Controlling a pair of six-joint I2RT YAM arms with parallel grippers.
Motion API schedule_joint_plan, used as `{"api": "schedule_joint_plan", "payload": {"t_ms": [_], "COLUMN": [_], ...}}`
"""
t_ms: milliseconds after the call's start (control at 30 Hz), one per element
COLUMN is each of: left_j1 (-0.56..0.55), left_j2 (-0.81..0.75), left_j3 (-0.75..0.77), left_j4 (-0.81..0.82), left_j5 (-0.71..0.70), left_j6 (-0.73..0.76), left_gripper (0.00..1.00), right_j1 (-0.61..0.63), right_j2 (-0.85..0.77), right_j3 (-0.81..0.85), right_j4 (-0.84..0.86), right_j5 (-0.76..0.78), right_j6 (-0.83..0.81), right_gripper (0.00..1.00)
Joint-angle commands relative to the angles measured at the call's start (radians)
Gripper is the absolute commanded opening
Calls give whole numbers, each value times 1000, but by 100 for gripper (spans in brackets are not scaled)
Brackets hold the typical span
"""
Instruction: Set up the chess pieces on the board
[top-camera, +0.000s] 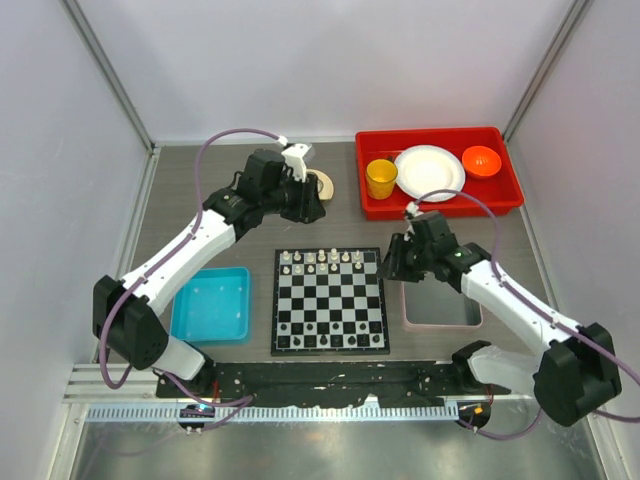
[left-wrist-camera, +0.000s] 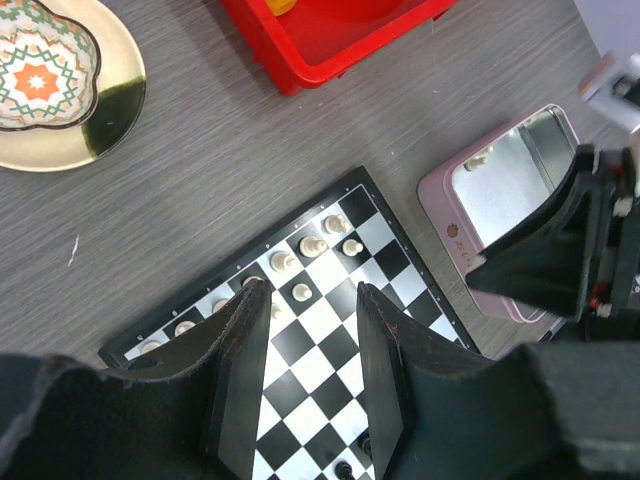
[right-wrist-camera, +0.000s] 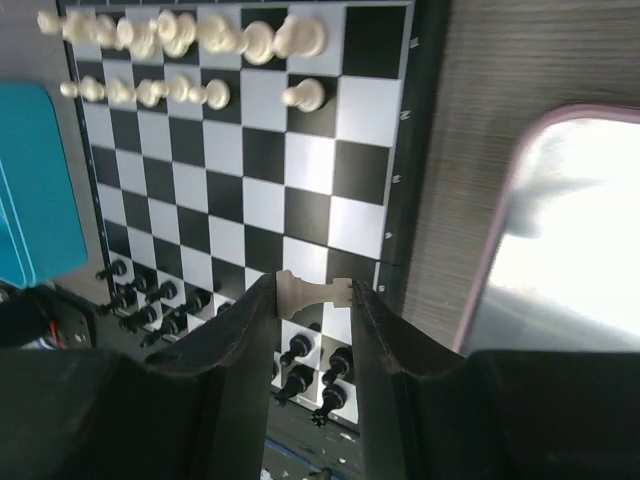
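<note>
Step in hand: placing one cream piece.
Right tool (right-wrist-camera: 313, 288): clamped on a small cream plastic chess piece (right-wrist-camera: 312, 296) lying sideways, lower centre of the right wrist view, over the black-and-white square chessboard (right-wrist-camera: 310, 165).
Left tool (left-wrist-camera: 310, 290): stood part-open and empty.
Next move, as judged: needed the piece turned upright and set on the vacant corner square (right-wrist-camera: 375, 40), upper right.

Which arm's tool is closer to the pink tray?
Right. The right tool hovers at the tray's far corner, beside the board; the left tool sits beyond the board, by the patterned dish.
</note>
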Motion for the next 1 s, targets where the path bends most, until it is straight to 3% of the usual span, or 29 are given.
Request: {"api": "schedule_joint_plan", "payload": {"t_ms": [0,333,533,967], "left_j1": [9,19,22,26], "left_j2": [-9,-7,-9,-4], "left_j3": [8,5,4,5], "left_j4": [44,47,45,45], "left_j5": [0,-12,-23,-15], "left_j6": [-10,-15,-18,-21], "left_gripper": [43,43,43,43], "right_j1": [139,344,385,392], "right_j2": [71,230,299,295], "right_j3": [71,100,86,98], "right_j4": [33,35,70,90], "right_j5": [111,355,392,366], "right_j6": [7,88,134,123], "right_gripper": [25,25,26,41]}}
